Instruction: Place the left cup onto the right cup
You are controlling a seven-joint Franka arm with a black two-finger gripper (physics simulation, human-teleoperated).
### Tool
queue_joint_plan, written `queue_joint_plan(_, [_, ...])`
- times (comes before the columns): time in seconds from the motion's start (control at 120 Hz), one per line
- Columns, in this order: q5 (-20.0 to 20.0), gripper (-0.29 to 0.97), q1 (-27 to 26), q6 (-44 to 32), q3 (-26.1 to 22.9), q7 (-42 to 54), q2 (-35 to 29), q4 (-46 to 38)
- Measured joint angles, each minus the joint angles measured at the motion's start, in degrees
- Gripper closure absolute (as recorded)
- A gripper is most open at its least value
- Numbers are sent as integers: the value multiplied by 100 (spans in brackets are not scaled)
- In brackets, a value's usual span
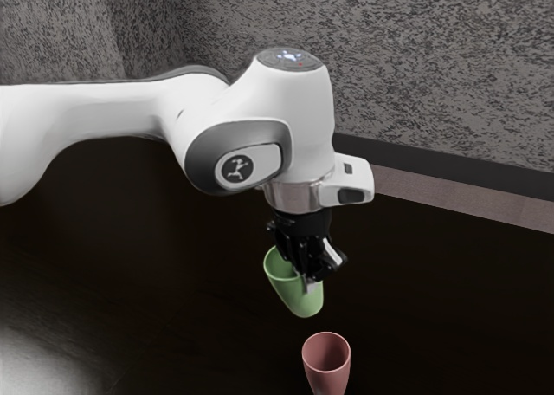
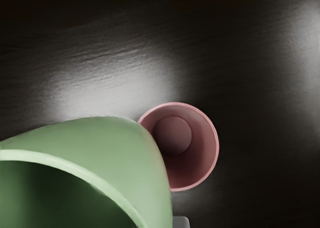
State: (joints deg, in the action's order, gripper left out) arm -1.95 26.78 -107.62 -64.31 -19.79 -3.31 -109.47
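Above the upright pink cup (image 1: 326, 363), the claw (image 1: 309, 276) grips the green cup (image 1: 297, 301) — tilted.

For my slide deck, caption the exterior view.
Gripper holds a tilted green cup aloft near an upright pink cup on the dark table.

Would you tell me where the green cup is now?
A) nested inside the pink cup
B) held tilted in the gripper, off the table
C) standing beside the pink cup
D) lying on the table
B: the gripper holds the green cup by its rim, tilted in the air, while the pink cup stands empty lower down.
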Motion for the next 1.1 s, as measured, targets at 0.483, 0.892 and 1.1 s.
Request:
queue_joint_plan(0.483, [37,78,167,-121,-464,-410,120,-77])
queue_joint_plan(0.892, [173,78,15,-360,-490,-718,323,-257])
queue_joint_plan(1.1, [529,78,8,-447,-554,-913,555,-315])
